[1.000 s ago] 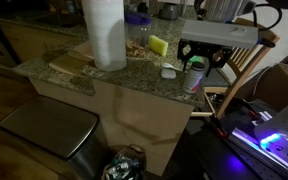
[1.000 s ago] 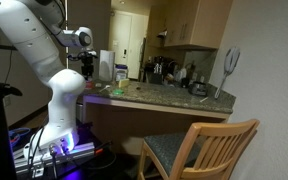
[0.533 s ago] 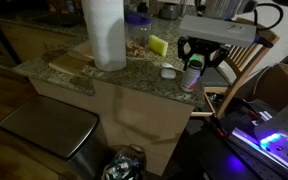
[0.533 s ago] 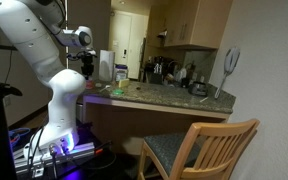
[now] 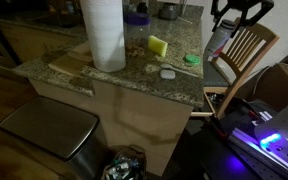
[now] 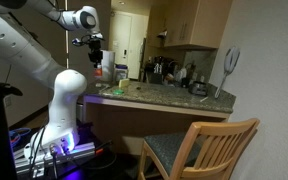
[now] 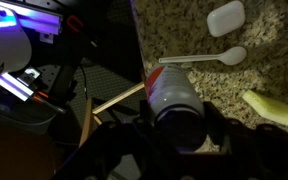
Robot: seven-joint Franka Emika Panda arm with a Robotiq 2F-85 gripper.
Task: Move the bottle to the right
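Gripper (image 5: 222,28): clamped on the bottle, up above the counter's (image 5: 134,72) corner edge.
Bottle (image 5: 215,45): white, pink-red label; hangs from the gripper, clear of the counter top, just past its edge.
Grip, wrist view: bottle (image 7: 174,98) sits squarely between the two dark fingers (image 7: 227,128), one pressed to each side, its cap pointing towards the camera.
Below the bottle, wrist view: the counter edge runs just beside it, with open floor off the counter.
Counter items: spoon (image 7: 199,60) and white case (image 7: 226,18) nearest that edge; yellow sponge (image 5: 159,45) further in; paper roll (image 5: 104,35) well away from the bottle.
Beside the counter: wooden chair (image 5: 249,48), under the gripper.
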